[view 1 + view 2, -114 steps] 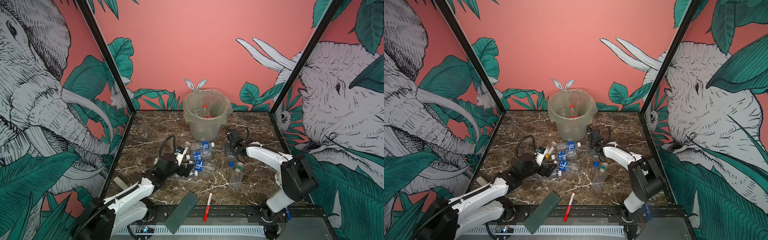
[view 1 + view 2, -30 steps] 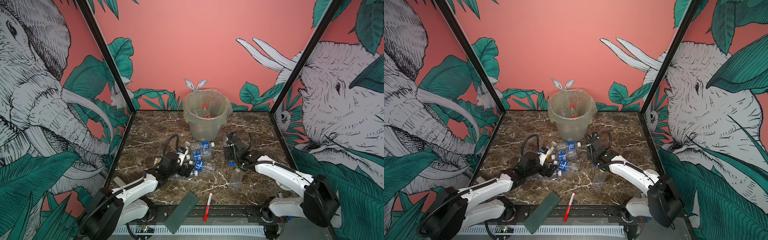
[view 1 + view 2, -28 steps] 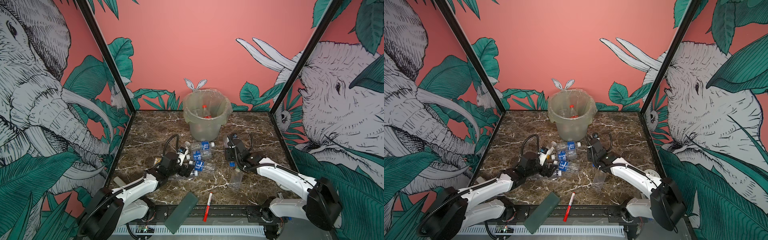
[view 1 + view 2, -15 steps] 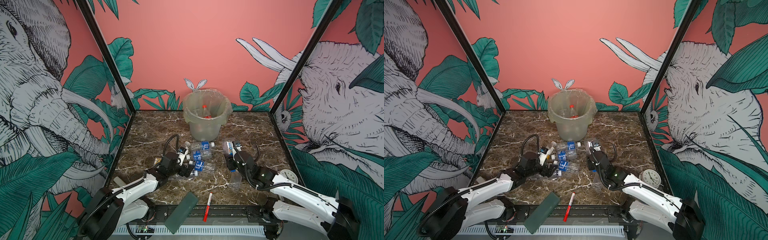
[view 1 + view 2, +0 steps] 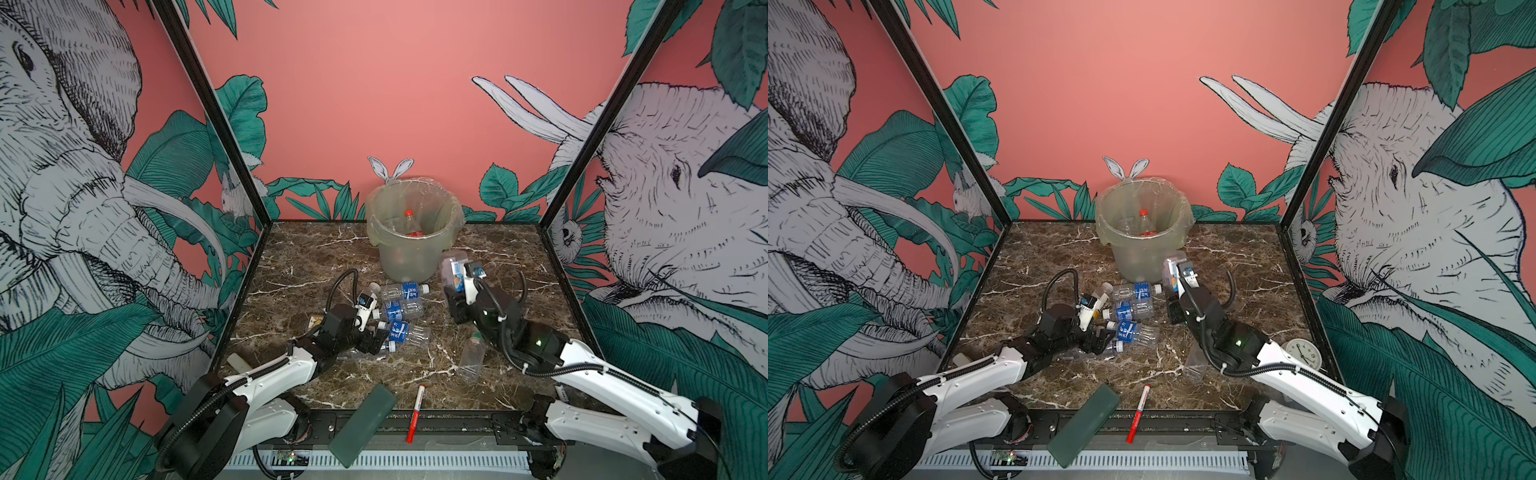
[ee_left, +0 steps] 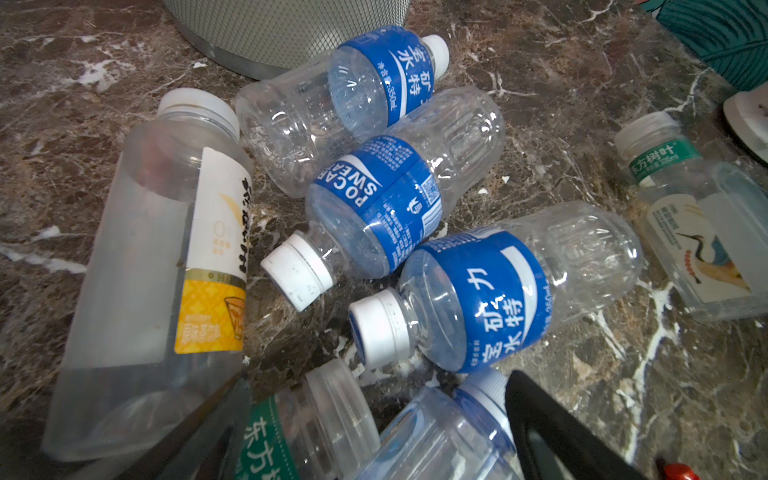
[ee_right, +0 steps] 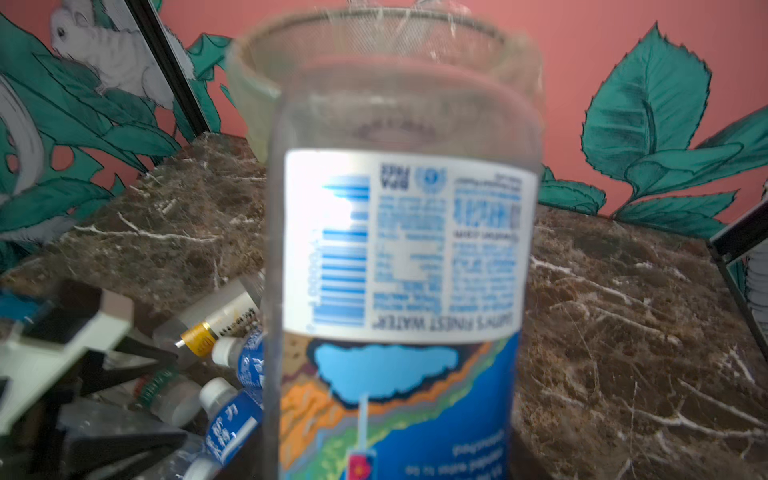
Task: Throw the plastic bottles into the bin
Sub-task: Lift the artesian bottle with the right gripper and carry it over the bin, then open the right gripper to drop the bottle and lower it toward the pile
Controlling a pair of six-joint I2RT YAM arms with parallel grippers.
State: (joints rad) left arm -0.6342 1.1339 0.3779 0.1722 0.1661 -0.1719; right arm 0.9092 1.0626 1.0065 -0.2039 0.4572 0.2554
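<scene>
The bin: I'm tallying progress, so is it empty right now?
No, in a top view a red-capped bottle shows inside the bin, its cap just below the rim.

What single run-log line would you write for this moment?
right gripper: shut on bottle, aloft near bin | left gripper: open over loose bottles | bin: red-capped bottle inside

light: bright, even | shadows: soft | right wrist: bottle [image 7: 399, 249] blurred
</scene>
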